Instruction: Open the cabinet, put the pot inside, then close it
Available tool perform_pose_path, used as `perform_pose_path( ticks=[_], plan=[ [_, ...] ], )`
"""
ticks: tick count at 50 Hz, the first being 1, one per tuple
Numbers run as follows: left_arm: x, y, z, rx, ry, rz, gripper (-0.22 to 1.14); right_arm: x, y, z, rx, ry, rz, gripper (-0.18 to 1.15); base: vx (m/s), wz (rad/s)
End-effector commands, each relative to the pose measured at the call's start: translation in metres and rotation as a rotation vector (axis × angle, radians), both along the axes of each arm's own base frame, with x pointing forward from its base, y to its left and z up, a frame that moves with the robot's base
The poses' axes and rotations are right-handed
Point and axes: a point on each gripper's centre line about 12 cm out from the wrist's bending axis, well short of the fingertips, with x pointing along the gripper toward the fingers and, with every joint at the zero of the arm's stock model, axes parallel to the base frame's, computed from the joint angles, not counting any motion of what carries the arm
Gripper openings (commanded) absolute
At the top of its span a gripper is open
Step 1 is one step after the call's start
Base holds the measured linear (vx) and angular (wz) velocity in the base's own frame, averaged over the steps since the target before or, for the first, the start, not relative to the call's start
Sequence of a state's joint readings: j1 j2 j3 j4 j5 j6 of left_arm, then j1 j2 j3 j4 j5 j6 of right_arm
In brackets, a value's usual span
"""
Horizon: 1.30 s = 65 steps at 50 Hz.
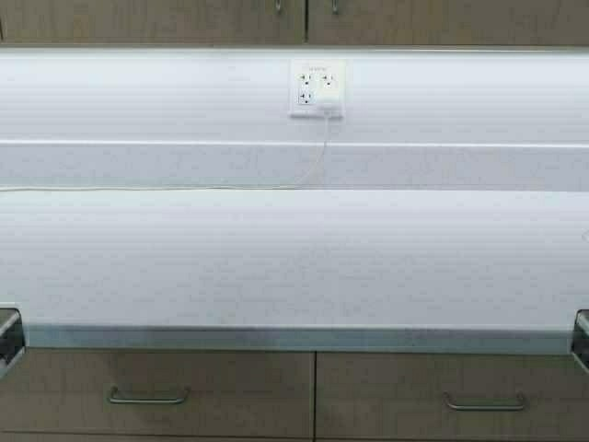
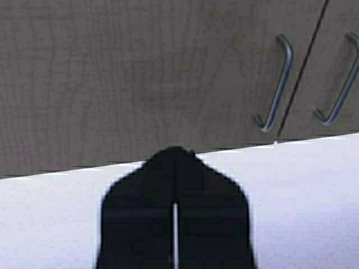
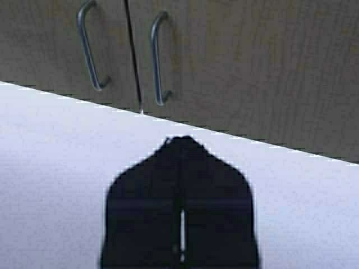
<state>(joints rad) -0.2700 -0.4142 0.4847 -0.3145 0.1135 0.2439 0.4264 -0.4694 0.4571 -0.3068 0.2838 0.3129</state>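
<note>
The cabinet (image 1: 184,20) hangs above the white wall, only its lower edge in the high view. Both tan wood-grain doors are closed. The left wrist view shows its doors (image 2: 140,73) and two metal bar handles (image 2: 277,84) beside the seam. The right wrist view shows the same doors (image 3: 252,61) and handles (image 3: 157,59). My left gripper (image 2: 175,152) is shut and empty, pointing nearly level at the cabinet. My right gripper (image 3: 182,140) is also shut and empty, pointing at the cabinet. The pot is out of view.
A white countertop (image 1: 294,258) runs across the high view, with a wall outlet (image 1: 317,89) and a white cord (image 1: 184,187) behind it. Base drawers with horizontal handles (image 1: 147,398) sit below. Arm parts show at the left (image 1: 7,339) and right (image 1: 582,336) edges.
</note>
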Motion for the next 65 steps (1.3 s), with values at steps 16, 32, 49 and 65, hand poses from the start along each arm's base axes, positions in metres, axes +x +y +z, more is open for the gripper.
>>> perform_pose_path(
  ticks=[16, 32, 49, 65],
  plan=[
    [-0.002, 0.0, 0.007, -0.006, -0.023, 0.001, 0.04, -0.003, -0.001, 0.006, 0.003, -0.018, 0.003, 0.06, 0.0, 0.0],
    [-0.002, 0.0, 0.007, -0.005, -0.025, 0.001, 0.04, -0.004, -0.002, 0.006, 0.0, -0.022, 0.002, 0.06, 0.0, 0.0],
    [0.0, 0.0, 0.001, -0.001, -0.012, 0.003, 0.04, -0.004, -0.002, 0.003, -0.012, -0.018, 0.002, 0.06, 0.0, 0.0],
    [0.002, 0.0, -0.003, 0.0, -0.01, 0.006, 0.04, -0.003, -0.002, -0.003, -0.019, -0.007, 0.001, 0.06, 0.0, 0.0]
  ],
)
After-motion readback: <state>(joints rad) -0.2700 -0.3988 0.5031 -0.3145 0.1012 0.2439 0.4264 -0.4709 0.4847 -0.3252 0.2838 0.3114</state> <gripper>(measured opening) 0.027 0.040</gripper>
